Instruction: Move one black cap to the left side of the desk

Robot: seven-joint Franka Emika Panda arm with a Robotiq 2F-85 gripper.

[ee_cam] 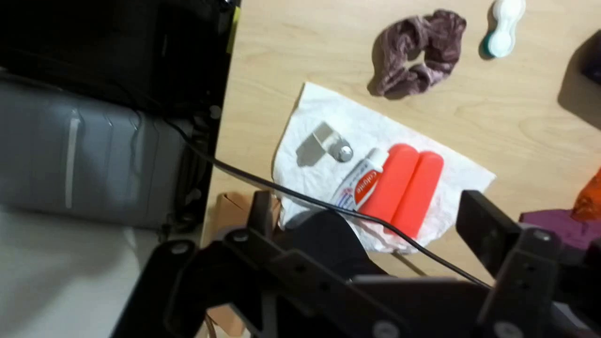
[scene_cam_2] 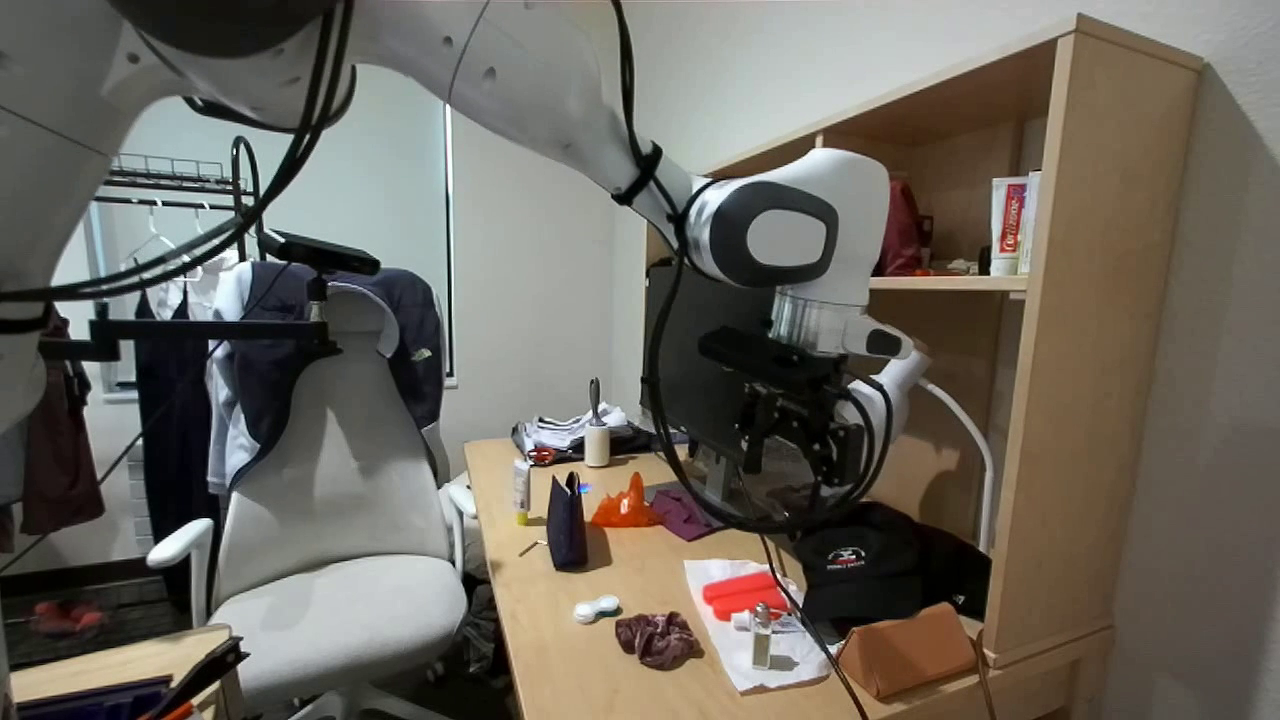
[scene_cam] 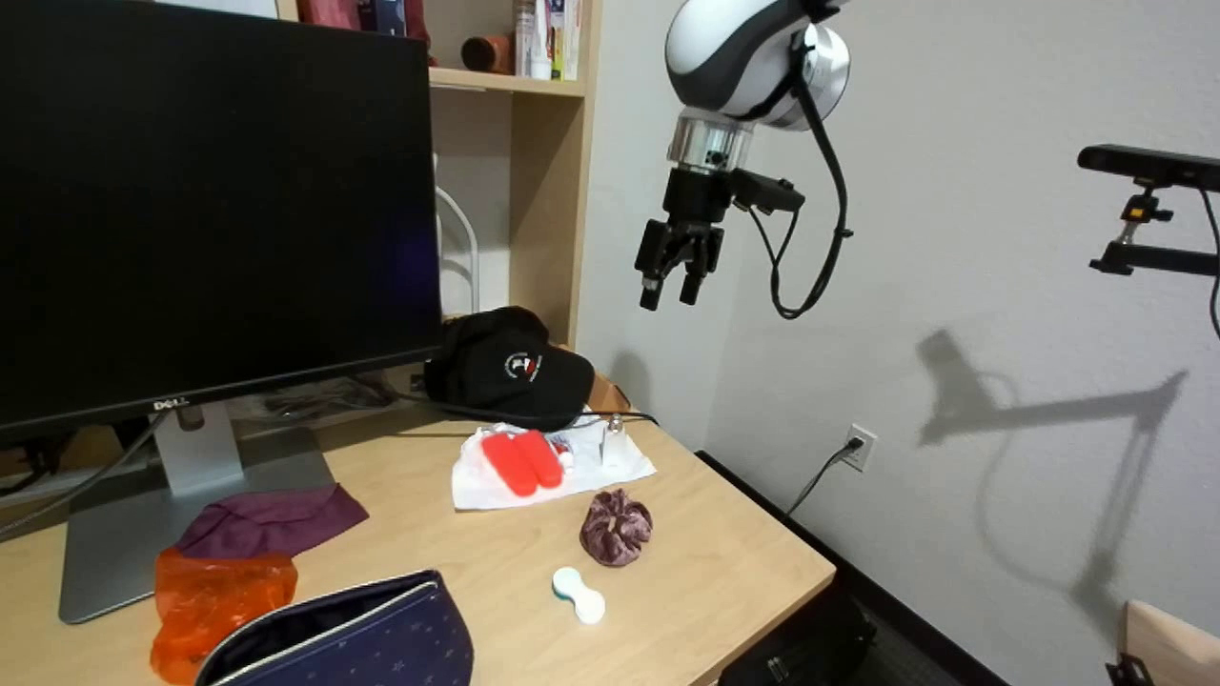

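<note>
The black cap (scene_cam: 481, 379) with the red-and-white emblem sits at the back of the tan desk (scene_cam: 705, 572), beside the monitor. It also shows in an exterior view (scene_cam_2: 862, 578); in the wrist view only its brim (ee_cam: 324, 241) shows, the rest hidden by the gripper. Another black cap (scene_cam_2: 955, 568) lies behind it against the shelf. My gripper (scene_cam: 670, 293) is open and empty, pointing down, well above the desk and apart from the cap. In the wrist view its fingers (ee_cam: 368, 209) are spread wide with nothing between them.
A black cable (ee_cam: 291, 192) runs across, near the cap brim. A white paper (scene_cam: 477, 486) holds red cases, toothpaste and a small bottle. A brown case (scene_cam_2: 905, 650), scrunchie (scene_cam: 615, 527), lens case (scene_cam: 579, 595), navy pouch (scene_cam: 381, 638), monitor (scene_cam: 219, 210) and shelf (scene_cam_2: 1105, 350) stand around.
</note>
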